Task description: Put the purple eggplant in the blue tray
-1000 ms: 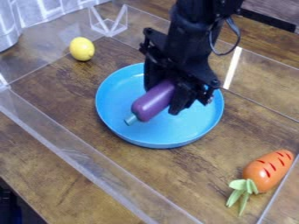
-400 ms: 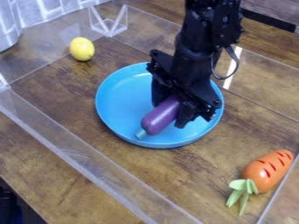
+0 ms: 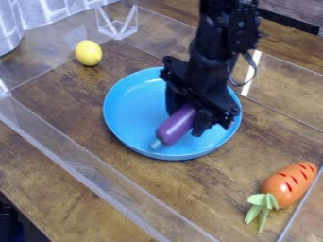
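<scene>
The purple eggplant [image 3: 176, 124] hangs tilted over the blue tray [image 3: 131, 110], its bluish stem end pointing down to the left, close to the tray floor. My black gripper [image 3: 192, 106] comes down from above and is shut on the eggplant's upper end. Whether the stem tip touches the tray I cannot tell. The arm hides the tray's right inner part.
A yellow lemon [image 3: 87, 52] lies on the wooden table at the upper left. An orange carrot with green leaves [image 3: 285, 187] lies at the lower right. A clear plastic barrier [image 3: 76, 161] runs along the left and front. A clear holder [image 3: 120, 19] stands at the back.
The gripper with the eggplant has moved right and lower into the tray since a second ago. Since the later earlier frame it has barely shifted.
</scene>
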### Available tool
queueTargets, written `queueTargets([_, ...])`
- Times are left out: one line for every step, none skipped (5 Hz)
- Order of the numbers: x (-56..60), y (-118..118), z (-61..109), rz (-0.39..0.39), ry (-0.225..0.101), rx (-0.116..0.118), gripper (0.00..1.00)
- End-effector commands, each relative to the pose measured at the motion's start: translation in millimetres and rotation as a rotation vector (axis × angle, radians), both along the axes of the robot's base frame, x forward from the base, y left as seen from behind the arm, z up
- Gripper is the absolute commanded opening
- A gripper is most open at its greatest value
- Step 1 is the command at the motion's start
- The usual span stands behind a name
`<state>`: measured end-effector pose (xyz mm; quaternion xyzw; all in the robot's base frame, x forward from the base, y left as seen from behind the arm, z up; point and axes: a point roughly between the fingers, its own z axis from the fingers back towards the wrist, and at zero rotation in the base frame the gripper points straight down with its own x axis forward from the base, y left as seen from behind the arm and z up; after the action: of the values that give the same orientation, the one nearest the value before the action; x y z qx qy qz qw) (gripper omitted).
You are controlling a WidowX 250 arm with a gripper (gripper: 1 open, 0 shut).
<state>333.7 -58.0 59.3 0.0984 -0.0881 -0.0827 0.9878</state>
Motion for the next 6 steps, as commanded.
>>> queueTargets([14.6,5.2,14.4,0.028,-0.082,-0.022,0.00])
queueTargets([19.7,6.6,10.1,0.034,-0.102,-0.039,0.00])
queueTargets([23.6,7.8,5.1,0.039,-0.119,-0.054,0.00])
queueTargets([25.6,7.8,2.8,0.044,-0.135,-0.069,0.00])
queueTargets([25.7,10.6,4.0,0.055,-0.149,-0.084,0.00])
queueTargets([25.1,11.6,3.5,0.060,-0.159,-0.095,0.00])
